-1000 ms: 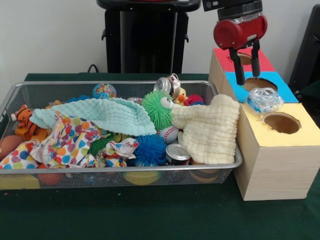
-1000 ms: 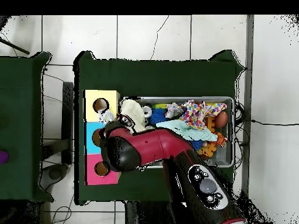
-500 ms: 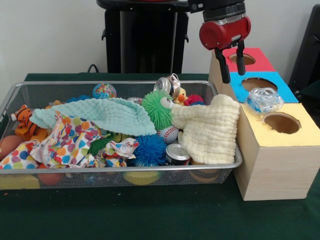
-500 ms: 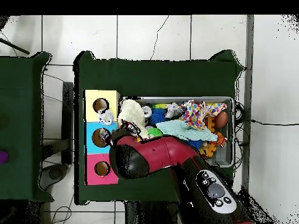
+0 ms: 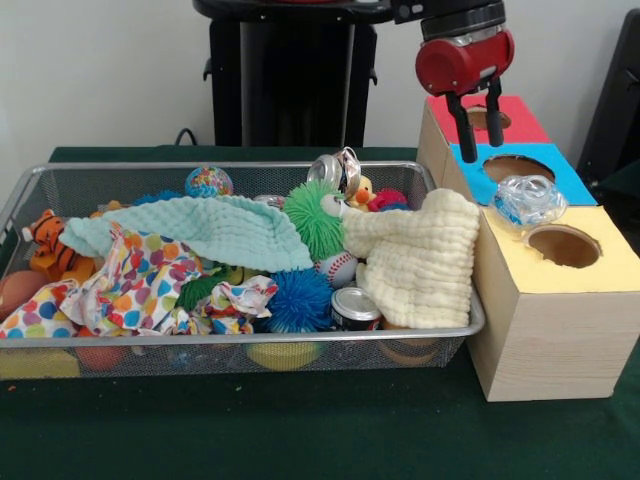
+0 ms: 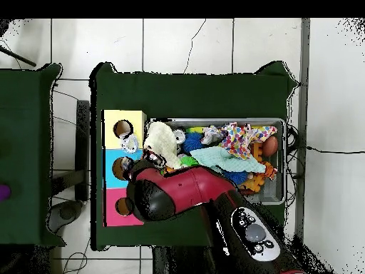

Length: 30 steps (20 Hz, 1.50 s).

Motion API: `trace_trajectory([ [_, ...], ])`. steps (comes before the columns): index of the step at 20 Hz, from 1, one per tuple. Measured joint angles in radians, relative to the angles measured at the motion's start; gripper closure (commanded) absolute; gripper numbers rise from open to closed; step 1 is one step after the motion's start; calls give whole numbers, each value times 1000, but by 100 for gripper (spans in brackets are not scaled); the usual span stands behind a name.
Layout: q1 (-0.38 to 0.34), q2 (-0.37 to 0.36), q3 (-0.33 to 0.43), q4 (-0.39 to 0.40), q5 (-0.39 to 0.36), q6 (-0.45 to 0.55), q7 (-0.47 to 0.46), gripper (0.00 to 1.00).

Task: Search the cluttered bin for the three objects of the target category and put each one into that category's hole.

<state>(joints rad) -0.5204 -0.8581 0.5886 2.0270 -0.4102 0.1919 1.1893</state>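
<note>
Fingers (image 5: 460,127) apart and empty: gripper (image 5: 477,122) hovers between drops, bin (image 5: 60,185) at eight o'clock; next, pick another target.

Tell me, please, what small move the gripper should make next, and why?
Probably swing back over the bin and descend toward one of the cans, perhaps the upright can at the front edge. The gripper hangs open and empty above the box's red and blue sections, while a crumpled clear plastic item rests on the box top, not in a hole.
</note>
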Motion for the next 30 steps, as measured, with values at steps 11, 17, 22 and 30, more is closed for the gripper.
trace_trajectory([
  [11,-94,-23,121,4,39,0,0,0],
  [17,-178,-52,208,22,79,9,0,0],
  [22,-206,-78,249,33,122,63,0,0],
  [30,-183,-121,277,23,179,211,0,0],
])
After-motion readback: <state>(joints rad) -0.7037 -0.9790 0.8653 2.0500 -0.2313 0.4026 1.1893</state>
